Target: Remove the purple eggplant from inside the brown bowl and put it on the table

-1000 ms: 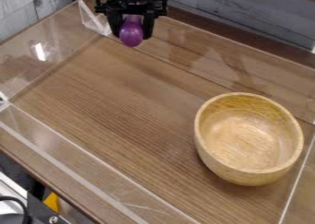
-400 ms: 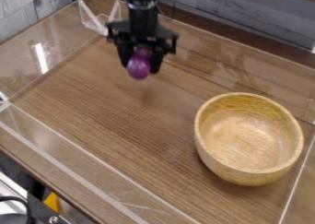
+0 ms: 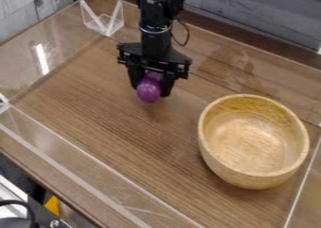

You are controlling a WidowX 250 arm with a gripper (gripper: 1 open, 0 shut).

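Gripper: the gripper [image 3: 150, 83] points straight down over the worktop [image 3: 88, 129], its jaws closed tight on the purple eggplant [image 3: 149, 90], which hangs between them.
Eggplant position: clear of the brown bowl [image 3: 254, 141], held to the bowl's upper left and well apart from its rim, low above bare wood.
Contact with worktop: I cannot tell whether the eggplant's lower end touches the surface or hangs just above it; the view gives no clean gap to judge.
Why held this way: a top-down grip across the short body leaves the underside free, so it can be set down without the fingers striking the wood.
Why this spot: in my judgement the open patch beside the bowl is chosen so the eggplant lands apart from it and from the clear side walls [image 3: 51, 44].
Bowl: upright, interior looks empty, so the removal half of the task appears done.
Step in hand: the placing; release is not yet made.
Hidden: the jaws cover the eggplant's upper part, stem included; the arm runs out of the top edge.
Hard to make out: a folded clear piece [image 3: 100, 21] at the back wall, purpose unclear.
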